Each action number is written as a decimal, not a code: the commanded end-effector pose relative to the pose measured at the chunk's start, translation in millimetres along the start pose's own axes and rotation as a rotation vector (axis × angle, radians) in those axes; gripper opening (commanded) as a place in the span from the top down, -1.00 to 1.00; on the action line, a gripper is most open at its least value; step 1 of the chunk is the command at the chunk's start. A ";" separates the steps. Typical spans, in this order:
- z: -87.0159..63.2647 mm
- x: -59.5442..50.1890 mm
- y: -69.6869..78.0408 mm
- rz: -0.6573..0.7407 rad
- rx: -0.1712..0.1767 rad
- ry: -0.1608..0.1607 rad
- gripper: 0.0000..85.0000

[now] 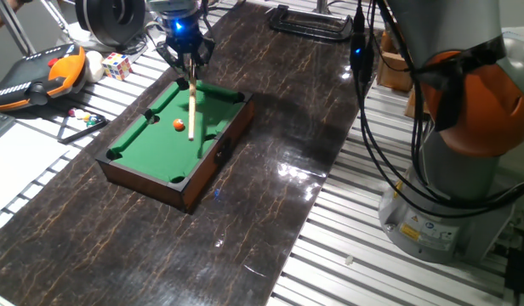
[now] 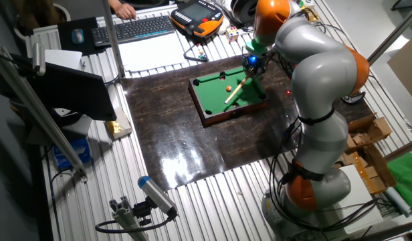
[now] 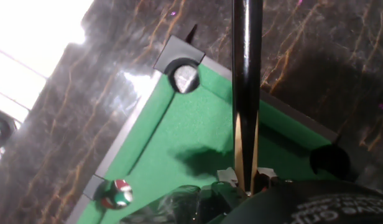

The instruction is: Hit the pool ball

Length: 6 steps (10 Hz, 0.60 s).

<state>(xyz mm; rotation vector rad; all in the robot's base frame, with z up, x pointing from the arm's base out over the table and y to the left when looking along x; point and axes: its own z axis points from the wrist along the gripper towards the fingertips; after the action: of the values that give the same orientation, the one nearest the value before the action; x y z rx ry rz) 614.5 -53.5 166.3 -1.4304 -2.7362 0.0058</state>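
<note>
The miniature pool table (image 1: 151, 127) has green felt in a brown wooden box and stands on the dark marbled mat. The tiny orange pool ball (image 1: 178, 124) lies near the felt's middle; it also shows in the other fixed view (image 2: 227, 88). My gripper (image 1: 187, 61) hangs over the table's far end, shut on a wooden cue stick (image 1: 192, 106) that slants down onto the felt. The stick's lower end lies just right of the ball. In the hand view the cue (image 3: 247, 93) runs up the frame over the felt, and the orange ball does not show.
A multicoloured puzzle cube (image 1: 117, 65) and an orange teach pendant (image 1: 41, 72) lie left of the mat. A black clamp (image 1: 309, 21) sits at the mat's far end. The arm's base (image 1: 466, 170) and its cables stand at the right. A corner pocket (image 3: 185, 74) shows in the hand view.
</note>
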 end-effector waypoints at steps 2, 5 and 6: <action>-0.3 0.1 -0.1 -0.034 -0.001 -0.029 0.98; -0.3 0.1 -0.1 0.057 -0.014 -0.070 0.98; -0.3 0.1 -0.1 0.097 -0.016 -0.075 0.98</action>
<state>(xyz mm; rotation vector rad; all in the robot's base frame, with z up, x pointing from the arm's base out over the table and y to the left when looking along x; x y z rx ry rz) 614.5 -53.6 166.6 -1.5757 -2.7419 0.0441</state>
